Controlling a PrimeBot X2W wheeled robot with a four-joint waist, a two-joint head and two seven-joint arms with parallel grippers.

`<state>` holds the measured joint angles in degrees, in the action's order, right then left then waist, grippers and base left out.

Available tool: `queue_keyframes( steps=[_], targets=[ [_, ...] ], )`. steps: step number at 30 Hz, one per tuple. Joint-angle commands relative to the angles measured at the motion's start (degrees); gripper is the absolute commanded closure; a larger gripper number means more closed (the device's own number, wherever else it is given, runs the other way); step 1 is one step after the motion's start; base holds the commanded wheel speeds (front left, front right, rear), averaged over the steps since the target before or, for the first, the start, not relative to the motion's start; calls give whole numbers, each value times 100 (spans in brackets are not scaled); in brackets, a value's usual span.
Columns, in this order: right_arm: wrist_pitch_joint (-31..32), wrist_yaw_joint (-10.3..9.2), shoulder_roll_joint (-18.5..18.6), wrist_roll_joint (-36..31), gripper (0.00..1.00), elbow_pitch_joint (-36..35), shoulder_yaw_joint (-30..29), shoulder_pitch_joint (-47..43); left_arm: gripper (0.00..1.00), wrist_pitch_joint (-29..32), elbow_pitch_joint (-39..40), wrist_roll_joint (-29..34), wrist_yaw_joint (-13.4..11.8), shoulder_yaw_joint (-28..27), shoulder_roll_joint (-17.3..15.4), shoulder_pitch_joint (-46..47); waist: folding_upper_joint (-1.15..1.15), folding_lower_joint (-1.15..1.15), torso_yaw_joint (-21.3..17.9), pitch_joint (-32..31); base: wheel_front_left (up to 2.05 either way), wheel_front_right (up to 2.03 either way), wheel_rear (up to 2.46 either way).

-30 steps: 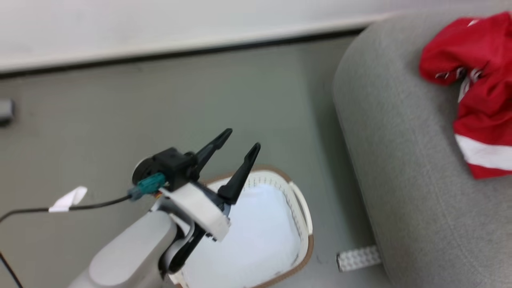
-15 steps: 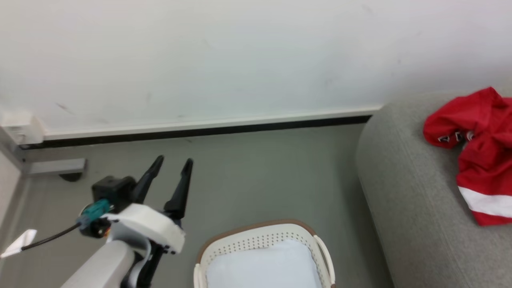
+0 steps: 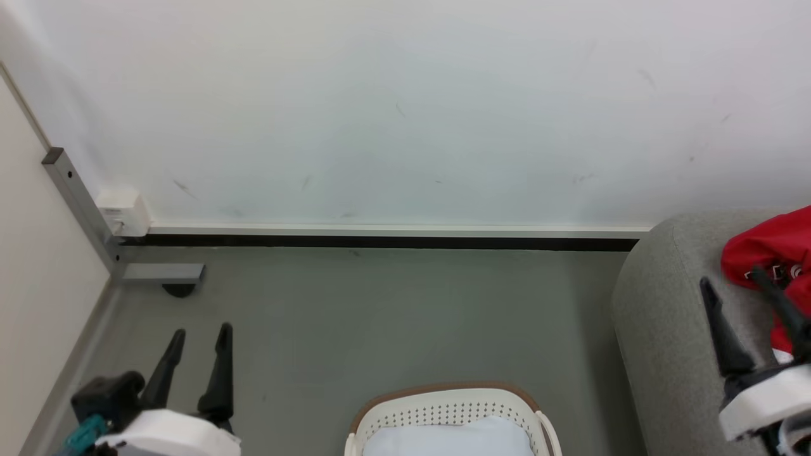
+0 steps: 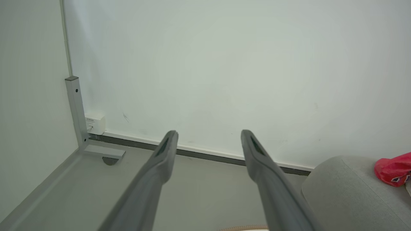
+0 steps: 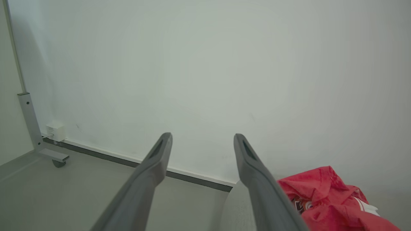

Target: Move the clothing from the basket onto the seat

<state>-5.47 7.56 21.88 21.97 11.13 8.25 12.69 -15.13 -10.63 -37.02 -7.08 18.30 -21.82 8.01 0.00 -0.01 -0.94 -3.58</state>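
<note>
The red clothing (image 3: 770, 253) lies bunched on the grey seat (image 3: 665, 316) at the right edge; its lettering shows in the right wrist view, where the clothing (image 5: 324, 192) sits just right of my fingers. The cream basket (image 3: 443, 405) with its brown rim stands at the bottom centre, holding a pale blue-white pad (image 3: 450, 442). My left gripper (image 3: 201, 330) is open and empty, left of the basket over the floor. My right gripper (image 3: 728, 278) is open and empty, in front of the seat and beside the clothing. The left wrist view shows the left gripper (image 4: 208, 133), the seat (image 4: 346, 189) and the clothing (image 4: 393, 168).
A white wall with a dark baseboard (image 3: 380, 241) runs across the back. A grey metal post (image 3: 79, 202) with a foot and caster (image 3: 179, 290) stands at the left by a pale panel, with a small white box (image 3: 123, 212) on the wall. Grey floor lies between post and seat.
The head camera has tilted up, so the whole view has shifted. My left gripper has drawn back from over the basket to its left. My right gripper has come into view by the seat.
</note>
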Motion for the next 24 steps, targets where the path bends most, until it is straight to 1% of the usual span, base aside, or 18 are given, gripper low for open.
queue_keyframes(
  steps=[1, 3, 6, 9, 12, 14, 17, 24],
  targets=[
    [-183, -15, -171, -113, 0, 116, 7, -182, 0, -1, 39, 112, 24, -155, 108, -171, 0, 1, 8, -22, 0, 0, 0],
    [-542, -15, -414, -270, 0, 320, -24, -309, 0, -2, 56, 432, 30, -450, 267, -407, 0, 1, -10, -31, 0, 0, 0],
    [-862, -15, -838, -347, 0, 594, -160, -529, 0, -2, 134, 881, 184, -835, 636, -669, 0, 1, -4, -11, 0, 0, 0],
    [-968, -15, -1142, -453, 0, 718, -225, -722, 0, -2, 82, 1263, 439, -1212, 950, -847, 0, 1, 22, -6, 0, 0, 0],
    [-973, -15, -1439, -573, 0, 554, -301, -948, 0, -2, -54, 1622, 700, -1432, 1220, -973, 0, 1, 39, -32, 0, 0, 0],
    [-971, -15, -1563, -629, 0, 446, -394, -1101, 0, -2, -120, 1817, 828, -1601, 1380, -1000, 0, 1, 32, -26, 0, 0, 0],
    [-972, -15, -1699, -687, 0, 398, -250, -1171, 0, -2, -268, 2042, 1003, -1779, 1564, -1038, 0, 1, -13, 0, 0, 0, 0],
    [-974, -15, -1718, -731, 0, 480, 42, -969, 0, -2, -285, 2417, 1219, -2139, 1782, -864, 0, 1, -73, 64, 0, 0, 0]
  ],
)
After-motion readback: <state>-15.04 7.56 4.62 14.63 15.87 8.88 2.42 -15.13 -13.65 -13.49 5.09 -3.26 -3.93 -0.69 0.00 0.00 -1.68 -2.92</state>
